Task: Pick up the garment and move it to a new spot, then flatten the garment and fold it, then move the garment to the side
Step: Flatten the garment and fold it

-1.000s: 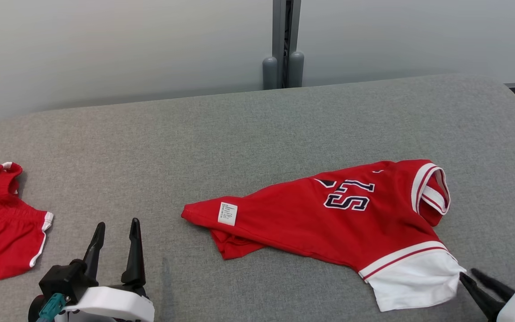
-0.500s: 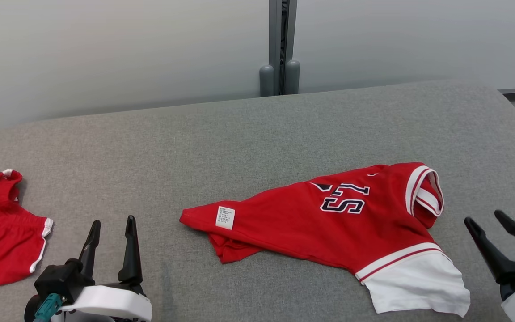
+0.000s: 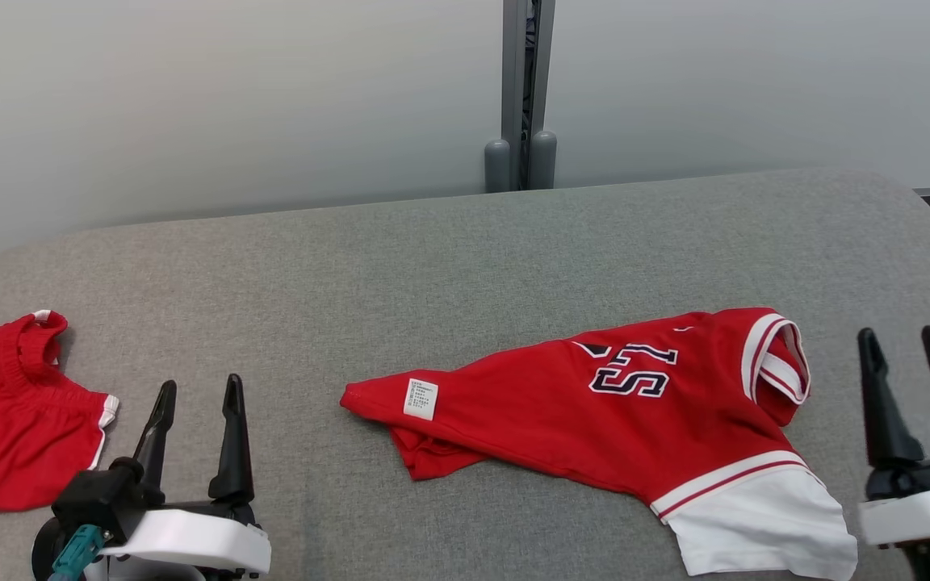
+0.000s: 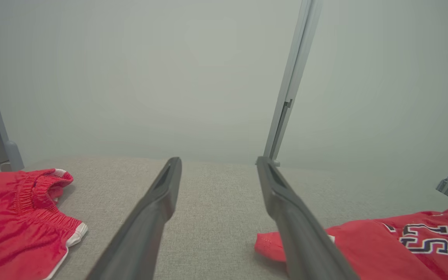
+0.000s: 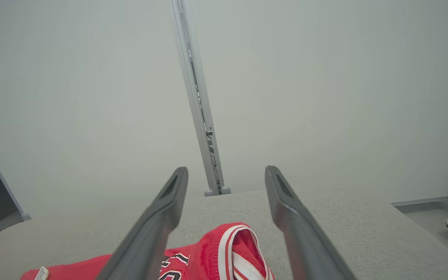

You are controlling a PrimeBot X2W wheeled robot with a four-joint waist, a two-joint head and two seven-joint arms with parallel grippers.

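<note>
Right of centre on the grey fabric-covered surface [image 3: 433,266], toward its front edge: a red jersey [image 3: 594,420], lying loosely and not flat, dark white-edged lettering [image 3: 630,373] facing up (sideways from the head view). White-striped collar [image 3: 780,355] at its right end, white sleeve [image 3: 756,524] nearest the front edge, small white care label [image 3: 421,399] near the narrow left end, with a fold of red cloth tucked beneath. Near the left edge, well apart from it, a pair of red shorts [image 3: 13,420] with white trim. Left claw [image 3: 199,384] at the front edge between shorts and jersey, fingers spread wide, holding nothing. Right claw [image 3: 898,332] just beside the jersey's collar end, near the right edge, likewise spread wide and empty, touching no cloth. Beyond the far edge, a grey post [image 3: 521,81] against a pale wall [image 3: 231,97].
</note>
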